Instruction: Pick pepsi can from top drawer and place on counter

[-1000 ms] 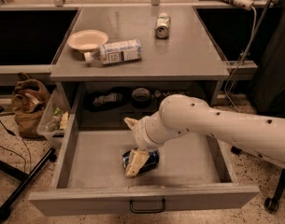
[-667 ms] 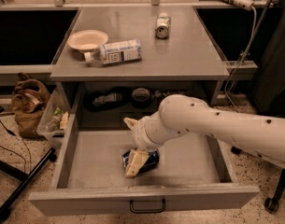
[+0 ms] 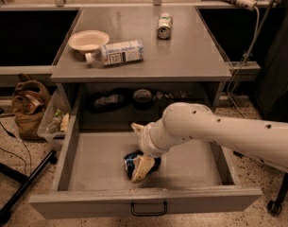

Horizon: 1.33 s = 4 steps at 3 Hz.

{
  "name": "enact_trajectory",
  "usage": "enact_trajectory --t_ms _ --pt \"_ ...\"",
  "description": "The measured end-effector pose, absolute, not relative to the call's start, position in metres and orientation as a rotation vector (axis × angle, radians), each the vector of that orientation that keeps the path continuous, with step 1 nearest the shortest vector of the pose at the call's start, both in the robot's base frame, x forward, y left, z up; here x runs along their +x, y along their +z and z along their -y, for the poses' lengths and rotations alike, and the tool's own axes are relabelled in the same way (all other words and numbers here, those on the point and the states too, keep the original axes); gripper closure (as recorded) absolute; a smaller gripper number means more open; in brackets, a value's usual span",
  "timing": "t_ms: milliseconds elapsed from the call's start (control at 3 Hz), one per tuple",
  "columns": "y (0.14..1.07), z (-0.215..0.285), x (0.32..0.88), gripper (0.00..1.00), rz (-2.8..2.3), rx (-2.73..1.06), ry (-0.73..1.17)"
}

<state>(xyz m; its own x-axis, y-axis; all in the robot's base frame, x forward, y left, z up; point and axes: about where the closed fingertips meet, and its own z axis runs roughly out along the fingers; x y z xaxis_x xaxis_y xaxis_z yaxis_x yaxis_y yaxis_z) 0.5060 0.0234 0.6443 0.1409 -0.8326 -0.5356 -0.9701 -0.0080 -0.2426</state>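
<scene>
The top drawer (image 3: 87, 174) is pulled fully open below the counter (image 3: 186, 56). The pepsi can (image 3: 131, 160), dark blue, lies on the drawer floor near the front middle. My gripper (image 3: 142, 167) is down inside the drawer, right at the can and partly covering its right side. My white arm (image 3: 219, 131) reaches in from the right, over the drawer's right wall. The can rests on the floor and is not lifted.
On the counter lie a silver-green can (image 3: 165, 26), a white-labelled plastic bottle (image 3: 117, 52) on its side and a shallow bowl (image 3: 88, 40). Dark items sit on the shelf (image 3: 134, 98) behind the drawer. A brown bag (image 3: 29, 105) and a bin (image 3: 56, 122) stand at the left.
</scene>
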Motion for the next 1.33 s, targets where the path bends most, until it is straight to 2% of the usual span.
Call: enact_trajectory --t_ms 1333 --pt "0.613 0.007 0.493 0.00 -1.796 -1.902 0.356"
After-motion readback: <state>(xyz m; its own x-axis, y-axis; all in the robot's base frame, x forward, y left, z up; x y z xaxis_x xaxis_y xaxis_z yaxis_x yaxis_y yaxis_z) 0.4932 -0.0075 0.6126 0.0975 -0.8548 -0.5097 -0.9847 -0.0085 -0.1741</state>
